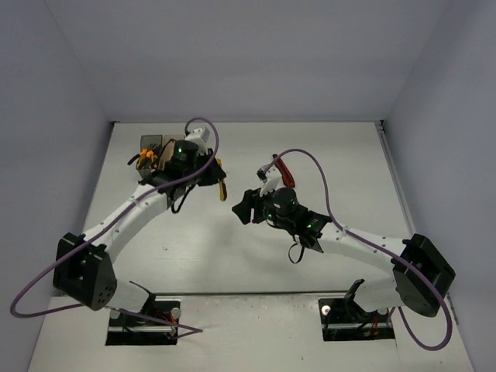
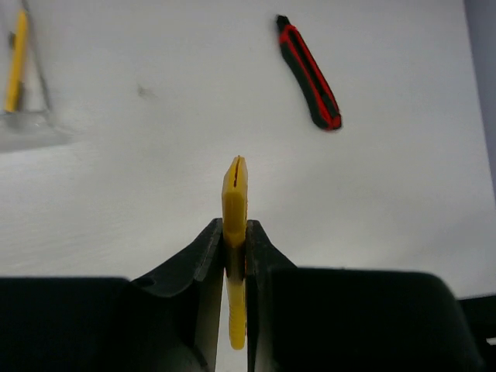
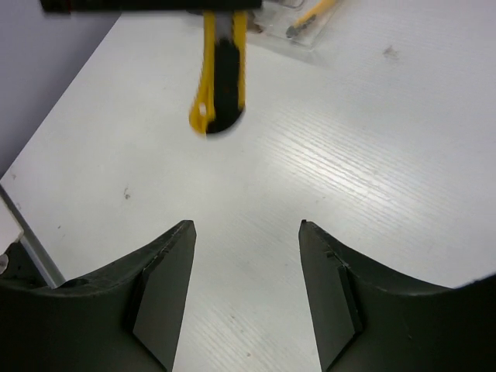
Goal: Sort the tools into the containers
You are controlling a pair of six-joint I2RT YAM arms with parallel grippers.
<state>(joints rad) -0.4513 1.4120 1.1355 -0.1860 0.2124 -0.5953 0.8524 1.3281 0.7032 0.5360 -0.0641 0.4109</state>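
Observation:
My left gripper [image 2: 235, 226] is shut on the yellow utility knife [image 2: 235, 190], edge-on between the jaws and held above the table. In the top view that gripper [image 1: 208, 177] is at the back left, with the knife [image 1: 222, 186] sticking out beside it. In the right wrist view the same knife [image 3: 221, 77] hangs ahead, yellow and black. My right gripper [image 3: 246, 232] stands open over bare table with nothing between its fingers; in the top view it [image 1: 246, 208] is mid-table. A red-handled tool [image 2: 308, 71] lies flat on the table, also seen behind the right wrist [image 1: 283, 169]. The containers [image 1: 151, 149] are mostly hidden under the left arm.
A clear bin [image 2: 27, 124] holding a yellow-handled tool [image 2: 15, 62] sits at the left edge of the left wrist view. The same bin's corner [image 3: 298, 35] shows at the top of the right wrist view. Walls close in the table at the back and sides.

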